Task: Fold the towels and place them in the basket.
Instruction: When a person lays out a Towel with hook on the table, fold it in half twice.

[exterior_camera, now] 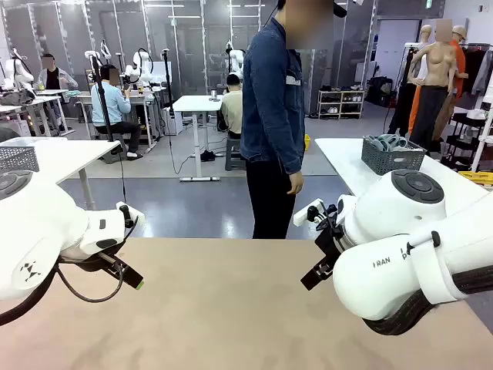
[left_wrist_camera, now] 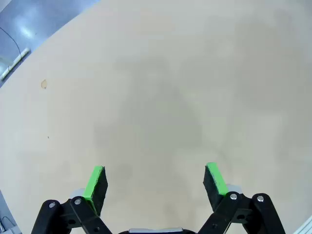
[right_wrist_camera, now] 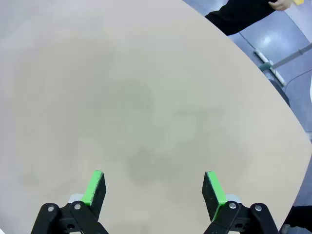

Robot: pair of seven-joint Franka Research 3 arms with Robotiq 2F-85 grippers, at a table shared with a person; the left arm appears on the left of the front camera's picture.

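Observation:
The towels and the basket are not on my table. My left gripper point(exterior_camera: 132, 277) hangs low over the left of the bare tan table point(exterior_camera: 223, 308). In its wrist view the left gripper point(left_wrist_camera: 156, 178) is open, with green pads point(left_wrist_camera: 95, 181) wide apart and only tabletop between them. Over the right side, my right gripper point(exterior_camera: 310, 279) points down at the table. Its wrist view shows the right gripper point(right_wrist_camera: 153, 184) open as well, nothing between its pads point(right_wrist_camera: 212, 187).
A person point(exterior_camera: 273, 116) in a denim jacket stands at the table's far edge, arms down, hand point(exterior_camera: 295, 183) empty. The table's straight far edge point(right_wrist_camera: 253, 63) drops to grey floor. Dark mesh crates point(exterior_camera: 393, 156) sit on white side tables behind.

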